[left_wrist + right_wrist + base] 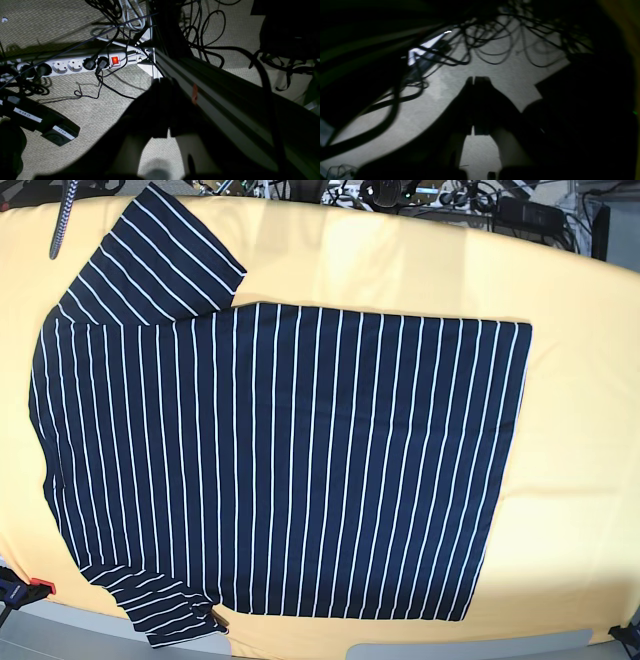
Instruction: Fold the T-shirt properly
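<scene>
You have every fold left: the T-shirt (pixel 280 465) lies flat and unfolded across the yellow table (pixel 580 430), while the left claw (pixel 163 85) and right claw (pixel 473 81) hang closed and empty beside the table, over the floor.

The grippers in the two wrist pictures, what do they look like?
Both are dark silhouettes. The left gripper has two black, blocky fingers tapering to flat tips, on paler grey stems near the camera. The right gripper has the same shape: two black fingers with a thin slit between them, on pale stems. No markings, cables or sleeves show on either. The arms themselves are out of view.
</scene>
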Robot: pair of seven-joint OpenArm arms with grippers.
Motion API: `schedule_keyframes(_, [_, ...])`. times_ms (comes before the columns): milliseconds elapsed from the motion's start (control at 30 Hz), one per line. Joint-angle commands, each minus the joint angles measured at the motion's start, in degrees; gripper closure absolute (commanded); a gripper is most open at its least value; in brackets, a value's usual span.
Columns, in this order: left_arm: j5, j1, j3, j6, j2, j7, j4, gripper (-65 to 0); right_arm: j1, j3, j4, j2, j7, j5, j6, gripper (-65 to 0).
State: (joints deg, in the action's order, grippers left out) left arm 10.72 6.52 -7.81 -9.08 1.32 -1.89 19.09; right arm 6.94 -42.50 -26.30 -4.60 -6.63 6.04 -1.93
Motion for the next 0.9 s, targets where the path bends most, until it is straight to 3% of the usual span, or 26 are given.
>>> schedule_keyframes(0, [0.26, 0.15, 0.00, -0.35, -0.07, -0.68, 0.39, 0.0, 0.02, 0.15, -0.52, -0.02, 0.57, 0.44, -1.22, 0.0])
schedule_keyframes(167, [0.26, 0.26, 0.00, -0.35, -0.07, -0.72, 0.39, 0.0, 0.02, 0.17, -0.52, -0.02, 0.57, 0.44, -3.39, 0.0])
schedule_keyframes(367, [0.26, 0.28, 0.00, -0.33, -0.07, -0.74, 0.39, 0.0, 0.00, 0.17, -0.52, -0.02, 0.55, 0.44, 2.34, 0.0])
schedule_keyframes(633, [0.24, 0.28, 0.00, -0.35, -0.07, -0.68, 0.39, 0.0, 0.02, 0.17, -0.52, -0.02, 0.15, 0.44, 2.58, 0.0])
schedule_keyframes(733, [-1.79, 0.31, 0.00, -0.35, -0.04, 0.90, 0.52, 0.0, 0.02, 0.15, -0.70, -0.02, -4.63, 0.48, 2.45, 0.0])
schedule_keyframes(867, [-6.40, 2.14, 0.00, -0.33, -0.04, 7.72, 4.98, 0.0, 0.31, 0.15, -0.70, -0.37, -11.80, 2.29, 0.44, 0.0])
